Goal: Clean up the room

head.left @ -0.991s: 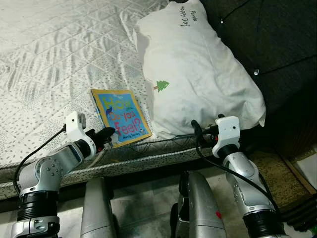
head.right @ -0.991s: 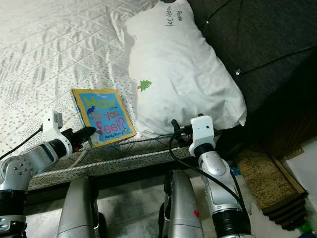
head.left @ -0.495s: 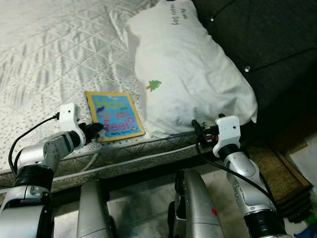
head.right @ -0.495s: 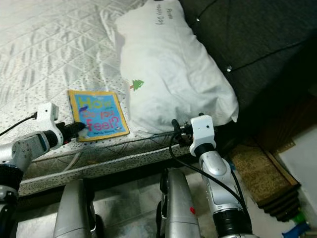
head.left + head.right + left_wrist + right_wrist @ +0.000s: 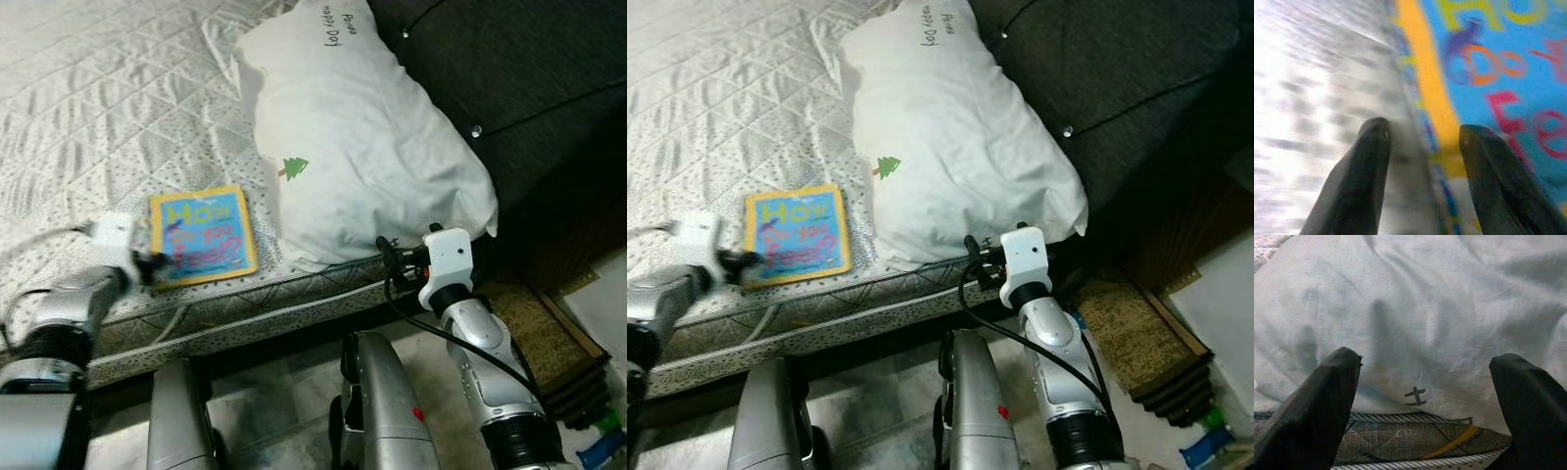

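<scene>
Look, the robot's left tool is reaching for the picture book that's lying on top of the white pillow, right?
Not quite. The picture book lies flat on the quilted bed cover, beside the white pillow, not on it. The left eye view shows this. The left tool is indeed at the book's edge, fingers open.

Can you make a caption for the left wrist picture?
Open left gripper straddling the yellow edge of the picture book on the bed.

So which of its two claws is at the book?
The left gripper: its open fingers straddle the book's yellow edge on the bed. The right gripper faces the white pillow instead.
</scene>
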{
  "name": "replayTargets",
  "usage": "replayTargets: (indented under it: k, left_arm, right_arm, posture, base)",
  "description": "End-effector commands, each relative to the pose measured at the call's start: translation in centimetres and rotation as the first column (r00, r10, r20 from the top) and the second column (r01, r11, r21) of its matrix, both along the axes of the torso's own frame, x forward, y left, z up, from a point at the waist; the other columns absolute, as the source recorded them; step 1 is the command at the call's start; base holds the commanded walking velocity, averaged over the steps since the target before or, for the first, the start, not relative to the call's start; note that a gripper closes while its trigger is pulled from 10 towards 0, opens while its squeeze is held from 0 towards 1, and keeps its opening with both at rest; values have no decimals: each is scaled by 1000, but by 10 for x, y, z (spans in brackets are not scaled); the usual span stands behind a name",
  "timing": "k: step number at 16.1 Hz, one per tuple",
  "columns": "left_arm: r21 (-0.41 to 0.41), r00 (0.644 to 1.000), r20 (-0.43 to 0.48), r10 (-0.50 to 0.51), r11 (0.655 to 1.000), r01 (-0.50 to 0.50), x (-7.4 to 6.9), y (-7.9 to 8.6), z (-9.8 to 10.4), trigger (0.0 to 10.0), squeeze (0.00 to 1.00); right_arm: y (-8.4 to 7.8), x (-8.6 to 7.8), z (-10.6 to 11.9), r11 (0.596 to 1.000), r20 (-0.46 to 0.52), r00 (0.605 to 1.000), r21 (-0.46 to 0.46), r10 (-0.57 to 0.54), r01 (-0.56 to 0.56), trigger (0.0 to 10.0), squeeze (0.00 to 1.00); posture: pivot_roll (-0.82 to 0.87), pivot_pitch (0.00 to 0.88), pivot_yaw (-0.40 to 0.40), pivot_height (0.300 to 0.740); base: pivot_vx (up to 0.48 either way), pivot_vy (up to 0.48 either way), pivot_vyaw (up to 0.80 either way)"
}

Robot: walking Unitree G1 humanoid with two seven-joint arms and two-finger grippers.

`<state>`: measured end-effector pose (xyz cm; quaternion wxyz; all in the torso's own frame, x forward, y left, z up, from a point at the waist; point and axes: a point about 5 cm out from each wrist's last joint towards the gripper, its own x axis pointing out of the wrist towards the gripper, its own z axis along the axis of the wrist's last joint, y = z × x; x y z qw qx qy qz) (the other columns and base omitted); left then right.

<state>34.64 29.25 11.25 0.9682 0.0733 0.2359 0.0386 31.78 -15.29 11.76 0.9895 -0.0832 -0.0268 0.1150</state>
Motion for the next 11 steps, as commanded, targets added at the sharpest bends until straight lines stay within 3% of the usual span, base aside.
replayTargets:
  k: [1, 3, 5, 8, 9, 11]
  left_arm:
    - [59, 999, -9, 34, 998, -34, -4, 9, -2, 10000, 1000]
    - [78, 996, 41, 79, 994, -82, -4, 15, 2, 10000, 1000]
    - [148, 988, 101, 114, 981, -129, -6, 20, 4, 10000, 1000]
    - [151, 966, 207, 153, 971, -186, -7, 18, 10, 10000, 1000]
    - [149, 958, 243, 151, 970, -191, -8, 15, 13, 10000, 1000]
    - [130, 902, 414, 120, 973, -189, -17, -11, 27, 10000, 1000]
  right_arm:
    - [0, 0, -1, 1000, -1, 1000, 2, 0, 0, 10000, 0]
    - [1, 0, -1, 1000, 0, 1000, 6, -1, 1, 10000, 0]
    - [1, 0, -2, 1000, -2, 1000, 12, -4, 4, 10000, 0]
    - [1, -1, -3, 1000, -2, 1000, 15, -11, 11, 10000, 0]
    - [0, -1, -3, 1000, -1, 1000, 15, -14, 14, 10000, 0]
    - [-1, -1, -1, 999, 4, 1000, 28, -22, 22, 10000, 0]
  posture:
    - [61, 209, -91, 527]
    - [64, 209, -86, 527]
    - [68, 212, -81, 527]
    - [69, 217, -70, 527]
    - [69, 217, -70, 527]
    - [73, 217, -64, 527]
  base:
    - [0, 0, 0]
    - [0, 0, 0]
    - [0, 0, 0]
    - [0, 0, 0]
    - [0, 0, 0]
    - [0, 0, 0]
